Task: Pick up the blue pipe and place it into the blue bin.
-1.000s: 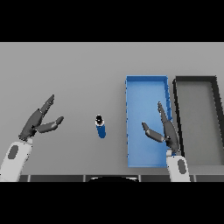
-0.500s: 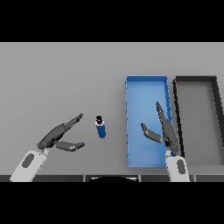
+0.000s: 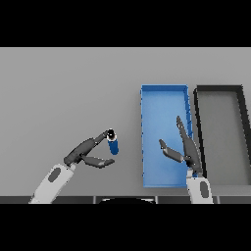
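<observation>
The blue pipe [image 3: 113, 144] is a short blue cylinder with a dark open top, standing on the grey table left of the blue bin [image 3: 147, 103]. My left hand [image 3: 84, 153] reaches in from the lower left, open, its fingertips touching the pipe's top rim and its thumb stretched out below, apart from the pipe. My right hand [image 3: 185, 148] hovers open over the bin's right half, holding nothing.
A black bin [image 3: 198, 105] stands directly right of the blue bin, their long sides nearly touching. Grey table [image 3: 63, 88] stretches to the left and back.
My left hand has swept right from the table's left side until its fingertips reached the pipe's top. The right hand and the pipe have stayed in place.
</observation>
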Robot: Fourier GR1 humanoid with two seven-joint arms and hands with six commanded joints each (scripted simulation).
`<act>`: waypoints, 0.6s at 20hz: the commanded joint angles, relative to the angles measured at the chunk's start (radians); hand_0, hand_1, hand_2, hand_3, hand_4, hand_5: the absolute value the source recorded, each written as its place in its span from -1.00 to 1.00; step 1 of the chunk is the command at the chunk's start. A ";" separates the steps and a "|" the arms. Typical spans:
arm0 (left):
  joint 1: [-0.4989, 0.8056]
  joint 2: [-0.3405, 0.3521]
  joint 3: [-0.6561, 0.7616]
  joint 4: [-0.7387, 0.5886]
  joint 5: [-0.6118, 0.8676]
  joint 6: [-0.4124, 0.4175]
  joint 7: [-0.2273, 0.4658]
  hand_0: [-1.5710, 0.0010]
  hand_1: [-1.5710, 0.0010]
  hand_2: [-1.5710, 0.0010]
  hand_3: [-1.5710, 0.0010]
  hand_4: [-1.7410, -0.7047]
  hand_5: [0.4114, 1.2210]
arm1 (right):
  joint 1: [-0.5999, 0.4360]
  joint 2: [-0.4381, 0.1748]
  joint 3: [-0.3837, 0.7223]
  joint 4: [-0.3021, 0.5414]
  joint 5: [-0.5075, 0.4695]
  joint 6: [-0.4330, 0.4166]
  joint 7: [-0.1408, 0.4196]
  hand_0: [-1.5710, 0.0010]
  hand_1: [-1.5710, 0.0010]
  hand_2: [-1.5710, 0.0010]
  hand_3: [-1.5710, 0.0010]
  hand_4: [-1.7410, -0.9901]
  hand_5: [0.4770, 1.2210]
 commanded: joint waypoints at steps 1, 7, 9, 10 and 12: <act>-0.014 -0.023 -0.005 0.017 -0.003 0.001 -0.008 1.00 1.00 1.00 1.00 0.06 -0.86 | 0.006 0.002 0.005 -0.007 0.007 -0.003 0.000 1.00 1.00 1.00 1.00 0.39 -0.64; -0.084 -0.095 -0.025 0.120 -0.037 -0.009 -0.040 1.00 1.00 1.00 1.00 0.14 -0.83 | 0.003 0.004 0.002 0.007 0.010 -0.006 0.001 1.00 1.00 1.00 1.00 0.44 -0.65; -0.100 -0.130 -0.022 0.150 -0.018 -0.019 -0.051 1.00 1.00 1.00 1.00 0.06 -0.75 | -0.004 0.008 -0.003 0.013 -0.001 -0.004 0.004 1.00 1.00 1.00 1.00 0.42 -0.65; -0.105 -0.137 -0.016 0.162 -0.016 -0.015 -0.065 1.00 1.00 1.00 1.00 0.02 -0.70 | 0.002 0.001 -0.009 0.008 -0.005 -0.002 0.002 1.00 1.00 1.00 1.00 0.43 -0.65; -0.110 -0.171 -0.009 0.179 -0.004 -0.003 -0.082 1.00 0.95 0.86 0.94 -0.09 -0.57 | 0.002 -0.001 -0.010 0.008 0.001 -0.008 -0.005 1.00 1.00 1.00 1.00 0.45 -0.66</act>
